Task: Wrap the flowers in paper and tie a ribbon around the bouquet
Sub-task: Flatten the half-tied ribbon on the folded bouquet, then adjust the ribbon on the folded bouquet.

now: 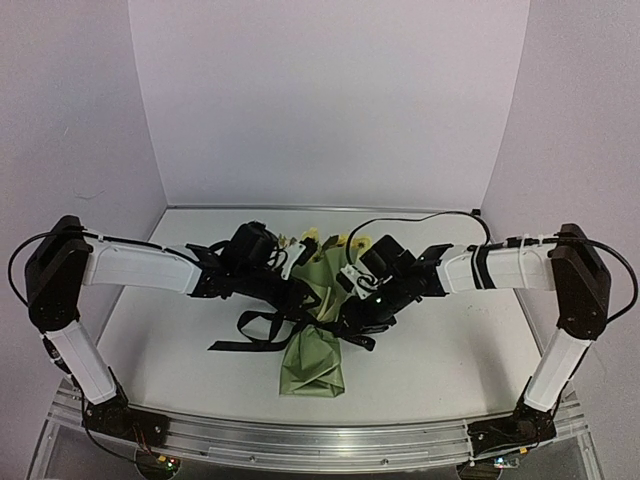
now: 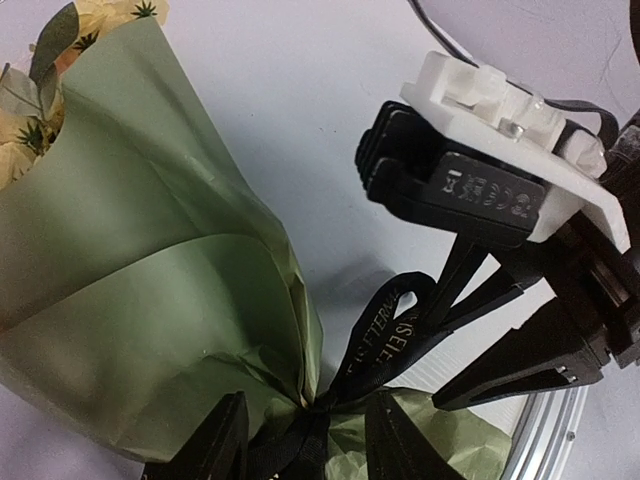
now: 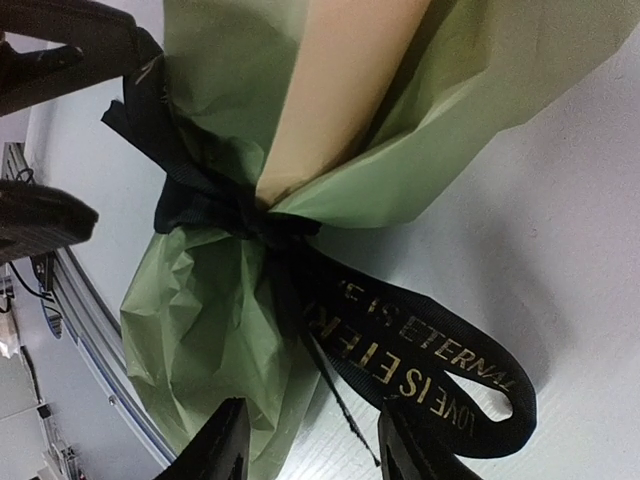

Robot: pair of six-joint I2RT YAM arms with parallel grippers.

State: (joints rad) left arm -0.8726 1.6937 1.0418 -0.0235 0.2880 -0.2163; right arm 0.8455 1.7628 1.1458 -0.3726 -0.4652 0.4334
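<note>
Left gripper (image 2: 310, 418) straddles the ribbon (image 2: 385, 330) knot at the neck of the bouquet (image 1: 315, 352), part open; you cannot tell whether it pinches. Your right gripper (image 3: 315, 418) hangs half open, empty. Flowers (image 2: 100, 15) lie wrapped in paper (image 2: 150, 270) on the table (image 1: 150, 345) and the ribbon looks tied; only snugging the knot seems left.

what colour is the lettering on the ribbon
Pale gold on the black ribbon, reading "love is eternal"; clearest in the right wrist view.

white table (image 1: 450, 350): under right gripper (image 1: 352, 322) | pale backdrop walls (image 1: 330, 100): beyond it | aluminium rail (image 1: 320, 440): nearer than it
</note>
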